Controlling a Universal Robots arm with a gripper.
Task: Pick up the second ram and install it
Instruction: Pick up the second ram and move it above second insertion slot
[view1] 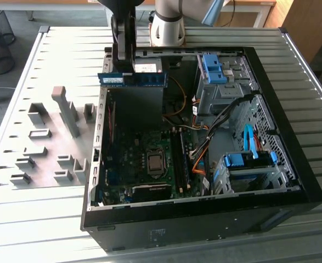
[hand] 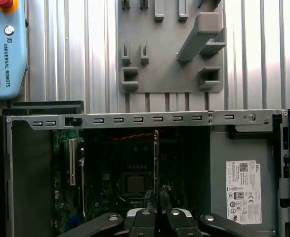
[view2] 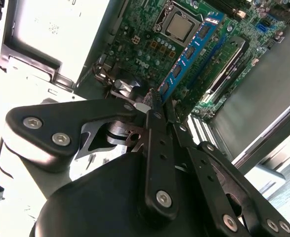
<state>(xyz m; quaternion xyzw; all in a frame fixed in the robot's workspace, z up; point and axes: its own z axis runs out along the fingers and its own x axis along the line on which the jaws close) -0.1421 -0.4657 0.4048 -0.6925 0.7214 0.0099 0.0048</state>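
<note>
- The second ram [view1: 132,79]: held level in the air above the far side of the open computer case [view1: 204,219], so the pick-up is judged complete.
- Gripper [view1: 123,67]: jaws pinched on the stick's upper edge.
- Memory slots [view1: 181,159] on the motherboard [view1: 133,159]: well below the stick, which is not yet seated, so installation remains.
- Surroundings: the case lies on a slatted desk [view1: 40,230]. A grey fixture plate [view1: 45,142] sits beside it at the exterior view's left.

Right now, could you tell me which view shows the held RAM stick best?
The exterior view: the RAM stick shows its long flat side, held by the gripper above the open computer case. The second wrist view foreshortens it; the first wrist view shows it edge-on.
</note>
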